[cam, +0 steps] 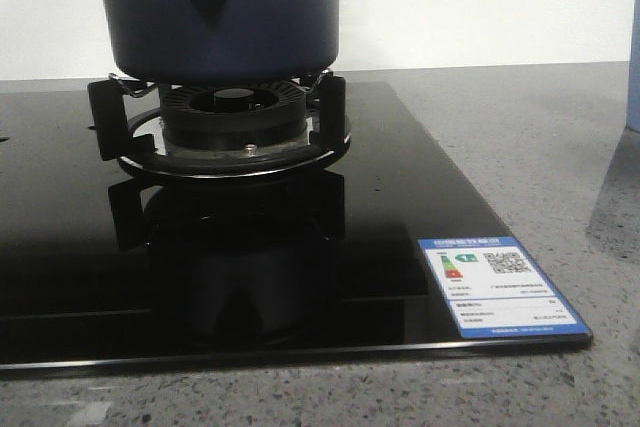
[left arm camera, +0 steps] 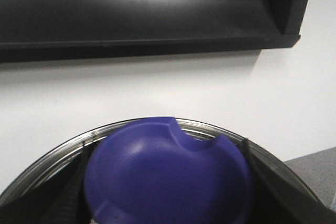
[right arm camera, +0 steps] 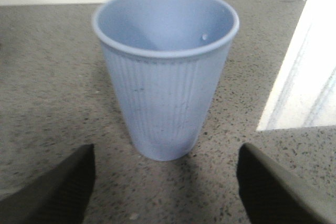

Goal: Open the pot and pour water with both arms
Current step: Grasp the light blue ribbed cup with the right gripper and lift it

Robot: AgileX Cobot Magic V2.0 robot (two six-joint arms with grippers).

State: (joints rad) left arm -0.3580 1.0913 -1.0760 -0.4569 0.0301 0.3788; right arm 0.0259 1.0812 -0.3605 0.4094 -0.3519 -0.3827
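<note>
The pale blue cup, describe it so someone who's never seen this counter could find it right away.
Start at the black glass hob with the dark navy pot on its burner, then move onto the grey speckled counter. The cup stands upright there, in front of the right gripper's open jaws: pale blue, ribbed, tapered, empty.

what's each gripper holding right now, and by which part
The left gripper is closed on the pot lid's blue knob, fingers on either side of it. The right gripper holds nothing; its fingers stand open before the pale blue cup.
</note>
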